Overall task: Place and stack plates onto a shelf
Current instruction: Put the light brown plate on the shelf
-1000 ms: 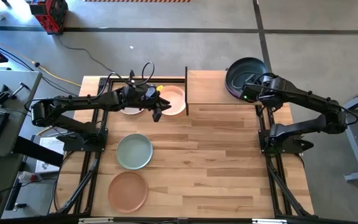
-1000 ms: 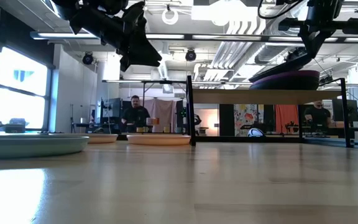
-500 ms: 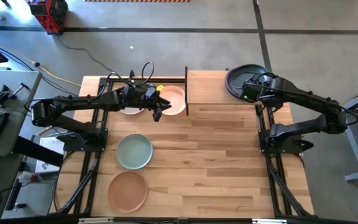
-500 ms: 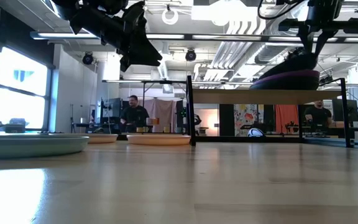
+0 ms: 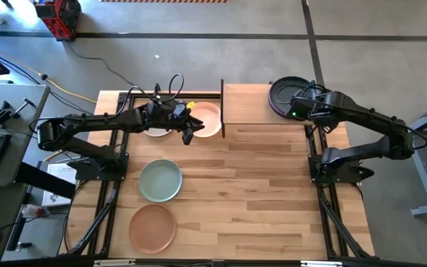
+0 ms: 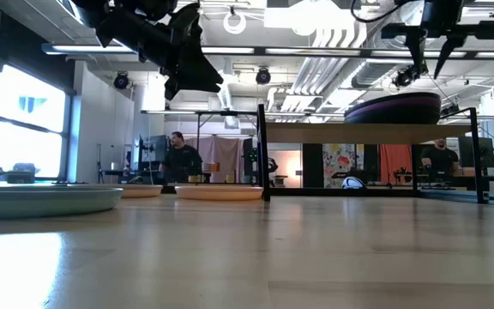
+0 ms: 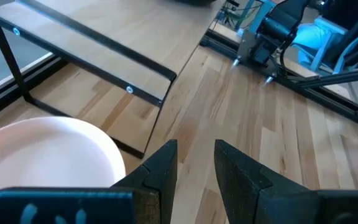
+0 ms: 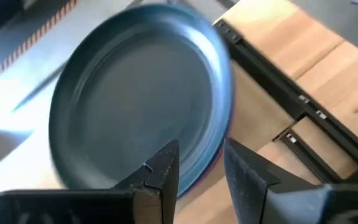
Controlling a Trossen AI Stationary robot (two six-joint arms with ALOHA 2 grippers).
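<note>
A dark plate [image 5: 288, 93] lies flat on a purple plate [image 6: 393, 112] at the right end of the shelf [image 5: 247, 104]. My right gripper [image 6: 429, 64] hangs open just above that stack, touching nothing; its wrist view shows the dark plate [image 8: 135, 93] beyond the parted fingers. My left gripper [image 5: 189, 133] hovers open and holds nothing above the near rim of the peach plate [image 5: 207, 117], which rests on the table left of the shelf. A beige plate [image 5: 153, 133] lies partly under the left arm. A sage green plate [image 5: 160, 180] and a terracotta plate [image 5: 153, 228] lie nearer the front.
The shelf's left half [image 7: 104, 31] is bare wood on thin black posts [image 6: 262, 150]. Bare tabletop [image 5: 273, 193] stretches across the middle and right. A person [image 6: 178, 159] stands in the room far behind the table.
My right gripper has opened and let go of the dark plate. The plate, tilted a second ago with one side raised, has dropped flat onto the purple plate on the shelf. The gripper has rolled slightly without shifting place.
</note>
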